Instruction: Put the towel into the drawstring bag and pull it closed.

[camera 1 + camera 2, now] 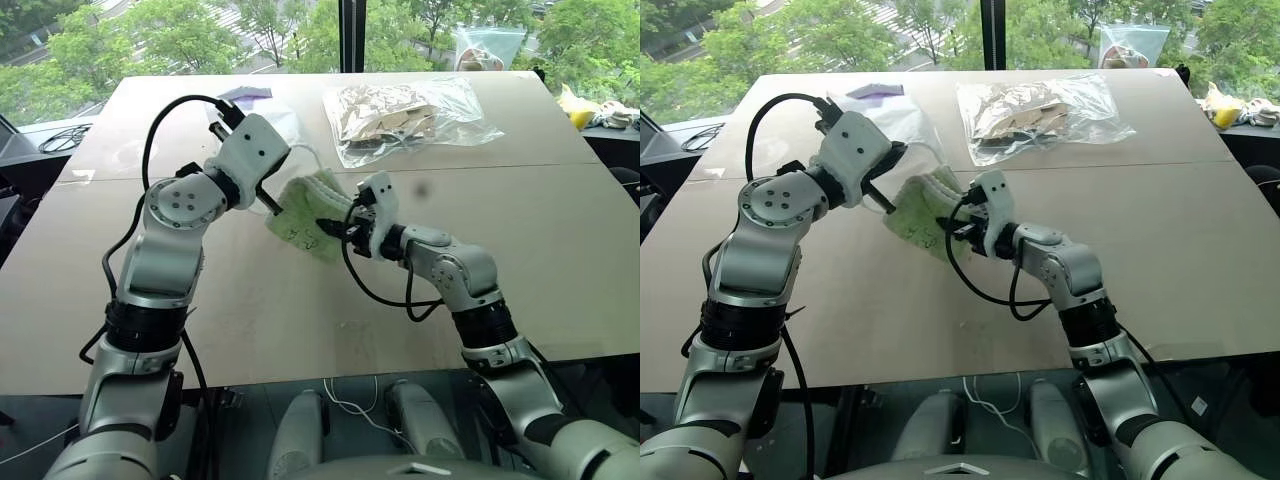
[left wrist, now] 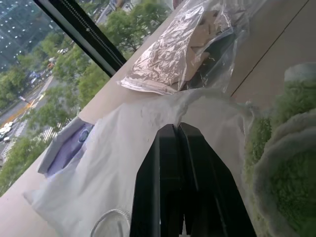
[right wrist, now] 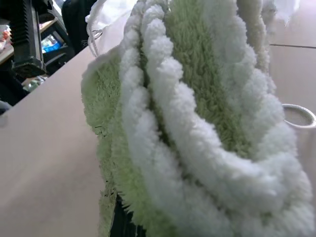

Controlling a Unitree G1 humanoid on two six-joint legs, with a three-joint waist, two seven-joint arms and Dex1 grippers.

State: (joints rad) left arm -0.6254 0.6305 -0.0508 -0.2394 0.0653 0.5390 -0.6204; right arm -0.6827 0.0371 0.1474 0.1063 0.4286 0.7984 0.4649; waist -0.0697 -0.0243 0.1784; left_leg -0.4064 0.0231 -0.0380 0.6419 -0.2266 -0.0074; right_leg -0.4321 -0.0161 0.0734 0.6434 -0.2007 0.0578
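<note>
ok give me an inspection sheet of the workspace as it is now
surface: tan table with a seam across it, mostly bare.
job's things: light green towel held up off the table between the two arms, not yet in the drawstring bag, which is milky white and lies just behind the towel.
clutter: clear bag of brown paper at the far side; purple pack beyond the left arm.
grippers: left gripper shut at the drawstring bag's edge; right gripper shut on the towel.
cables: black cables loop along both arms.
surroundings: window with green trees behind the table; another bag on the sill.
</note>
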